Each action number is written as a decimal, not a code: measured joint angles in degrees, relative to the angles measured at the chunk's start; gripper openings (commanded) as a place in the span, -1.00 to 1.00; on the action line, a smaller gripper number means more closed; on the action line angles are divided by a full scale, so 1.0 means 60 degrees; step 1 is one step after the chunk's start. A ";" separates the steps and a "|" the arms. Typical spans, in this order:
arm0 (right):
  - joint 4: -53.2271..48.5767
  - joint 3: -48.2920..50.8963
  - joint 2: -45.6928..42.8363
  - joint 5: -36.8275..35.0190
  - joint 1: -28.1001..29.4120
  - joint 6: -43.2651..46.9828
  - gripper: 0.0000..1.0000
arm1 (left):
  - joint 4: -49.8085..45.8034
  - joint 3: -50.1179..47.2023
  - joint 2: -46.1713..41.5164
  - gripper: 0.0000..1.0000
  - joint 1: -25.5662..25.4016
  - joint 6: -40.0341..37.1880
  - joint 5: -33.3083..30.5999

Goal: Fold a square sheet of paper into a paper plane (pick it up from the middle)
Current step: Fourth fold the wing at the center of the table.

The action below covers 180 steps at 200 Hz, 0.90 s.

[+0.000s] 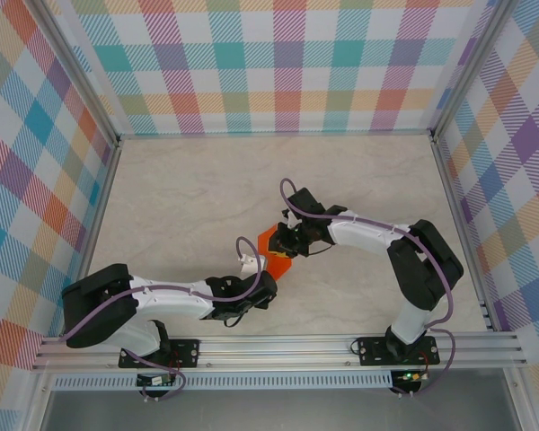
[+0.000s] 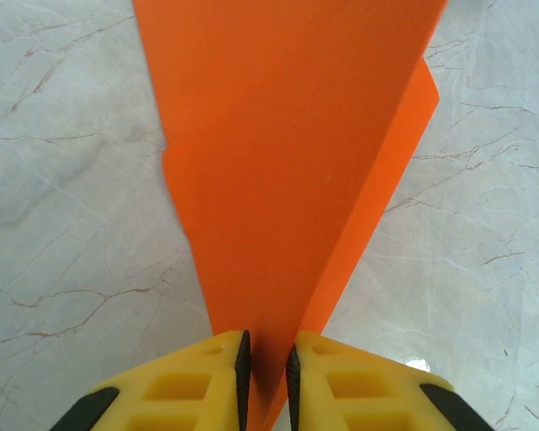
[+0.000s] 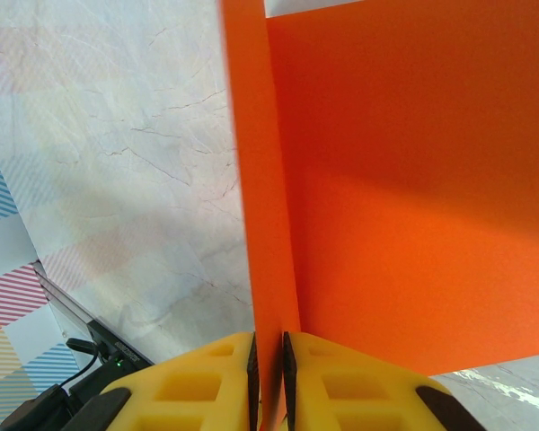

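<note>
While the left claw (image 2: 268, 364) is still slightly open around the narrow tip of the paper plane (image 2: 287, 171), its yellow pads not yet pressed to either side of the orange point, the right claw (image 3: 269, 359) is likewise slightly open around the same paper, with a thin upright layer of it between its pads. In the left wrist view the sheet widens away from the pads in a long taper, with a second layer showing along its right edge and a small step in its left edge. In the right wrist view one broad orange flap spreads out to the right of the upright layer.

From above, the two claws meet near the middle of the desk (image 1: 189, 189), with the orange shape between them, the left arm reaching in from the near left and the right arm bending in from the right. Whether the paper rests on the marbled surface or hangs just clear of it I cannot tell.

As a judgement, most of the work looks done: the square is gone, and a pointed, layered dart stands in its place. What seems to be left is pressing or opening the wings evenly, then letting go and leaving the finished plane on the desk.
</note>
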State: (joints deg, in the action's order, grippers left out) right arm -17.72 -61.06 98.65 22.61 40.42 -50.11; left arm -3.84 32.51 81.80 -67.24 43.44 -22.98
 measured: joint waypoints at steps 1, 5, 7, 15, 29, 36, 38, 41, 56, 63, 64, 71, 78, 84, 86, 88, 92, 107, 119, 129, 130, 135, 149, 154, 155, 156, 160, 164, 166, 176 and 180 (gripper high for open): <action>0.0000 0.0000 0.0000 0.0000 0.0000 0.0000 -0.65 | 0.0000 -0.0004 0.0000 -0.69 0.0000 -0.0004 0.0000; 0.0000 0.0000 0.0000 0.0000 0.0000 0.0000 -0.65 | 0.0004 0.0000 0.0000 -0.70 0.0000 0.0004 0.0000; 0.0000 0.0000 0.0000 0.0000 0.0000 0.0000 -0.65 | 0.0007 -0.0004 0.0000 -0.70 0.0000 -0.0011 0.0004; 0.0000 0.0000 0.0000 0.0000 0.0000 0.0000 -0.65 | 0.0018 0.0000 0.0000 -0.70 0.0000 -0.0036 0.0004; 0.0000 0.0000 0.0000 0.0000 0.0000 0.0000 -0.65 | 0.0073 0.0000 0.0000 -0.72 0.0000 -0.0069 0.0022; 0.0000 0.0000 0.0000 0.0000 0.0000 0.0000 -0.64 | 0.0117 0.0000 0.0000 -0.73 0.0000 -0.0095 0.0062; 0.0000 0.0000 0.0000 0.0000 0.0000 0.0000 -0.64 | 0.0127 -0.0004 0.0000 -0.74 0.0000 -0.0106 0.0073; 0.0000 0.0000 0.0000 0.0000 0.0000 0.0000 -0.64 | 0.0149 -0.0004 0.0000 -0.75 0.0000 -0.0109 0.0095; 0.0000 0.0000 0.0000 0.0000 0.0000 0.0000 -0.60 | 0.0215 -0.0004 0.0000 -0.78 0.0011 -0.0175 0.0226; 0.0000 0.0000 0.0000 0.0000 0.0000 0.0000 -0.57 | 0.0273 -0.0004 0.0000 -0.79 0.0029 -0.0182 0.0310; 0.0000 0.0000 0.0000 0.0000 0.0000 -0.0004 -0.56 | 0.0280 -0.0004 0.0000 -0.79 0.0033 -0.0182 0.0324; -0.0004 0.0000 0.0000 -0.0004 0.0000 -0.0007 -0.53 | 0.0368 -0.0007 -0.0004 -0.80 0.0069 -0.0208 0.0430; -0.0004 0.0000 0.0000 -0.0007 0.0000 -0.0007 -0.48 | 0.0477 -0.0022 -0.0011 -0.80 0.0131 -0.0222 0.0557; -0.0011 0.0000 0.0000 -0.0022 0.0000 -0.0004 -0.45 | 0.0561 -0.0051 -0.0036 -0.81 0.0208 -0.0251 0.0692; -0.0018 0.0000 0.0000 -0.0036 0.0000 0.0004 -0.43 | 0.0608 -0.0073 -0.0047 -0.82 0.0244 -0.0248 0.0743; -0.0022 0.0000 0.0000 -0.0047 0.0000 0.0004 -0.41 | 0.0645 -0.0084 -0.0055 -0.82 0.0266 -0.0259 0.0776; -0.0040 0.0000 -0.0004 -0.0080 0.0000 -0.0004 -0.38 | 0.0710 -0.0124 -0.0080 -0.82 0.0335 -0.0277 0.0867; -0.0142 0.0011 -0.0066 -0.0204 0.0000 0.0015 -0.24 | 0.1024 -0.0328 -0.0200 -0.82 0.0619 -0.0361 0.1235; -0.0259 0.0080 -0.0233 -0.0335 0.0000 0.0007 -0.12 | 0.1315 -0.0532 -0.0306 -0.82 0.0892 -0.0404 0.1563; -0.0331 0.0189 -0.0470 -0.0441 -0.0022 0.0055 -0.02 | 0.1585 -0.0707 -0.0390 -0.82 0.1126 -0.0430 0.1880; -0.0339 0.0197 -0.0488 -0.0448 -0.0025 0.0047 0.00 | 0.1617 -0.0725 -0.0401 -0.82 0.1158 -0.0433 0.1934; -0.0382 0.0255 -0.0645 -0.0517 -0.0033 0.0062 0.02 | 0.1719 -0.0787 -0.0419 -0.82 0.1268 -0.0437 0.2091; -0.0441 0.0455 -0.1137 -0.0699 -0.0062 0.0040 0.04 | 0.2018 -0.0940 -0.0433 -0.82 0.1559 -0.0470 0.2554; -0.0448 0.0543 -0.1333 -0.0772 -0.0080 0.0025 0.05 | 0.2127 -0.0991 -0.0433 -0.82 0.1647 -0.0470 0.2707; -0.0455 0.0565 -0.1381 -0.0780 -0.0087 0.0029 0.05 | 0.2167 -0.1009 -0.0433 -0.82 0.1668 -0.0470 0.2754; -0.0459 0.0576 -0.1406 -0.0783 -0.0091 0.0025 0.05 | 0.2182 -0.1016 -0.0433 -0.82 0.1679 -0.0470 0.2769; -0.0466 0.0637 -0.1552 -0.0845 -0.0102 0.0015 0.05 | 0.2244 -0.1045 -0.0433 -0.82 0.1741 -0.0477 0.2889; -0.0466 0.0703 -0.1679 -0.0878 -0.0106 0.0007 0.04 | 0.2317 -0.1082 -0.0433 -0.82 0.1789 -0.0481 0.2998; -0.0466 0.0721 -0.1723 -0.0896 -0.0109 0.0007 0.04 | 0.2368 -0.1096 -0.0433 -0.82 0.1821 -0.0488 0.3049; -0.0452 0.0852 -0.1956 -0.0951 -0.0113 0.0004 -0.02 | 0.2539 -0.1180 -0.0433 -0.82 0.1960 -0.0495 0.3348; -0.0459 0.0892 -0.2025 -0.0954 -0.0117 0.0007 -0.06 | 0.2641 -0.1220 -0.0433 -0.82 0.2036 -0.0499 0.3457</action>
State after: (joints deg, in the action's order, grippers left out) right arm -20.47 -55.70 86.50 16.88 39.72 -50.06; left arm 12.01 25.19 79.20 -55.02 40.45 -2.24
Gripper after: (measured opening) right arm 0.511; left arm 0.092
